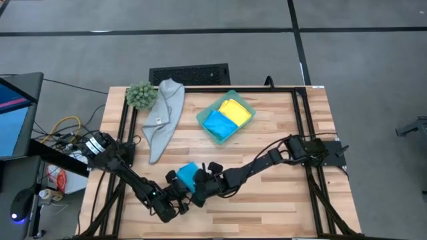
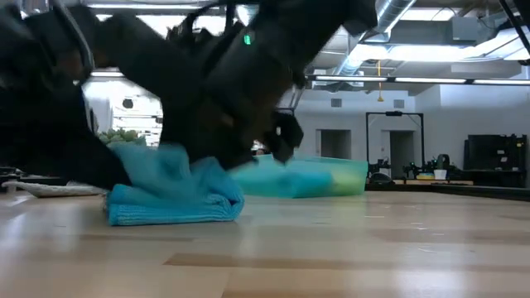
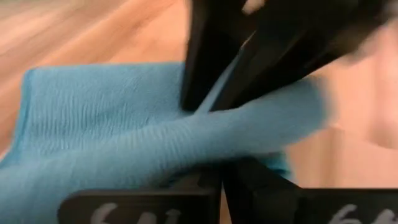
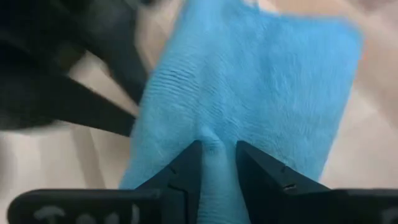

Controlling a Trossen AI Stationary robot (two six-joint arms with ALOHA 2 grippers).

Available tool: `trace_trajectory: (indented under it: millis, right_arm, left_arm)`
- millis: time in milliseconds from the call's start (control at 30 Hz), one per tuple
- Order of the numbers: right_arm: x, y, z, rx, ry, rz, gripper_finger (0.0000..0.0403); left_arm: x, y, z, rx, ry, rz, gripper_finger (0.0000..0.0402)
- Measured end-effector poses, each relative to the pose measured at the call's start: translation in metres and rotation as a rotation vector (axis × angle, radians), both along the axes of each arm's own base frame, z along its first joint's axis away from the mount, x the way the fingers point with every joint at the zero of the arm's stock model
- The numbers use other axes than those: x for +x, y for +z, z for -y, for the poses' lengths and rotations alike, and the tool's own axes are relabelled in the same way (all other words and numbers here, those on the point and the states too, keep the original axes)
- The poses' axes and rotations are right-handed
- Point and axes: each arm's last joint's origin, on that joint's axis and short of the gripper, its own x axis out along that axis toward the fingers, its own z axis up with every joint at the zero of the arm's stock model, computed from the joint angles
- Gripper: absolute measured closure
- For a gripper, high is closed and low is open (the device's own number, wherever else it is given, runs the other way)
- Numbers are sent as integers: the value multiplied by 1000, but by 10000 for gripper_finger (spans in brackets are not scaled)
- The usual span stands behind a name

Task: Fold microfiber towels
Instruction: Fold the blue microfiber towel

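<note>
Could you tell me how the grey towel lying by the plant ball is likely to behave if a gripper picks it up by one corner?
The grey towel lies in a loose, creased strip, so it would probably hang limp and unfold. It looks thin, so likely light. Its soft nap, like that of the blue towel pinched by the right gripper, probably resists slipping.

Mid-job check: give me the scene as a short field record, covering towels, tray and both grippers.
towel in work: bright sky-blue microfiber towel, partly folded, on the wooden table near its front edge
left gripper: shut on that towel's edge
right gripper: fingers astride a pinched ridge of the same towel
tray: translucent teal-green shallow tray, holding a folded yellow towel and a folded blue towel
waiting: light grey towel, unfolded, beside the fuzzy green plant ball
</note>
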Motion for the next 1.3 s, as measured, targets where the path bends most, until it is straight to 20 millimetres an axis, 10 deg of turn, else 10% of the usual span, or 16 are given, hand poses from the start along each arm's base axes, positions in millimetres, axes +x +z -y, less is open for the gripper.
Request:
trace_trajectory:
  millis: [533,933,1300]
  right_arm:
    - [-1,6,0,-54,14,15,280]
    - [-15,12,-38,-168,49,103,282]
    - [-7,-23,-36,-103,82,55,282]
  left_arm:
    - [-20,87,7,129,-63,-111,401]
    - [-24,19,-12,145,14,-60,401]
    - [-15,12,-24,166,59,-83,401]
